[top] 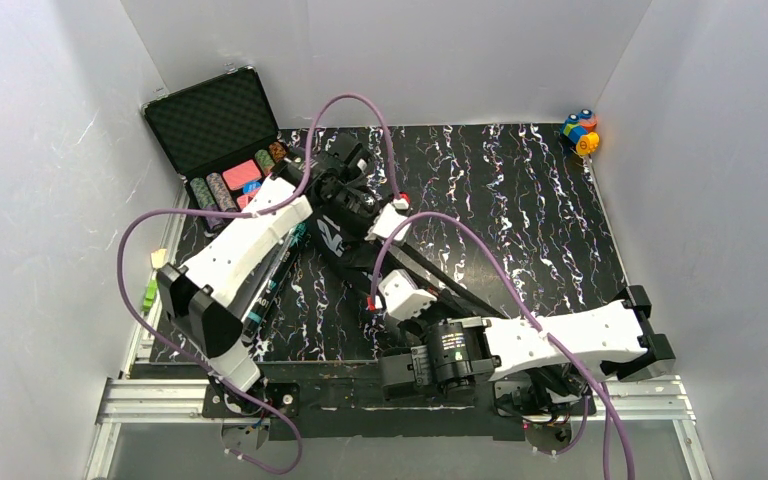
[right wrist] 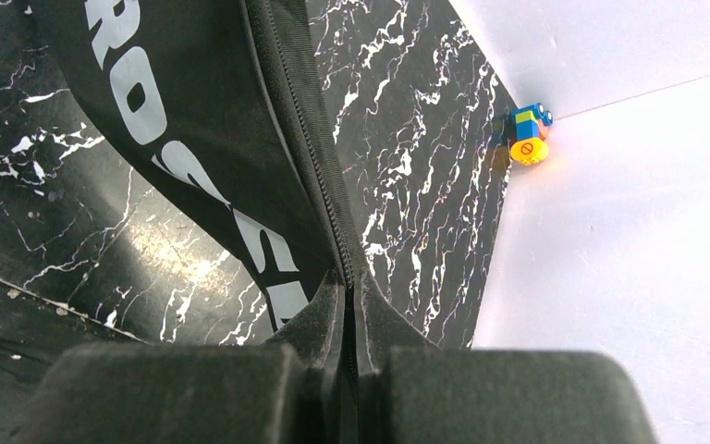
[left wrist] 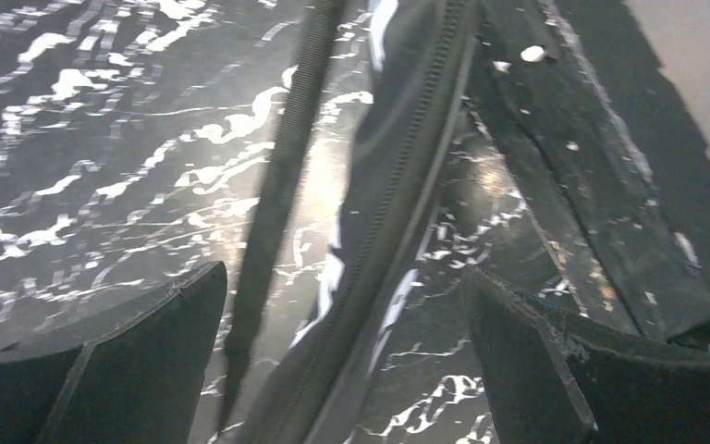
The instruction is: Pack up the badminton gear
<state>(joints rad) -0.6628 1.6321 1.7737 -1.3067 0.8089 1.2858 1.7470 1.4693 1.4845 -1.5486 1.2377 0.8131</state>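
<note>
An open black foam-lined case of poker chips (top: 210, 125) stands far left, and a long dark cylindrical tube (top: 270, 285) lies on the black marbled table (top: 540, 220), partly under the left arm (top: 245, 245). The left gripper (left wrist: 342, 282) hangs wide open and empty over the big black racket-shaped fabric bag (top: 332, 238) lying mid-table. The right gripper (right wrist: 349, 294) is clamped tight on the bag's zip edge; small colourful toy blocks (top: 581, 132) sit in the far right corner.

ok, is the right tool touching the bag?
Touching. The right wrist view shows the right tool shut on the zipped edge of the CROSSWAY bag, which runs straight in between its fingers.
</note>
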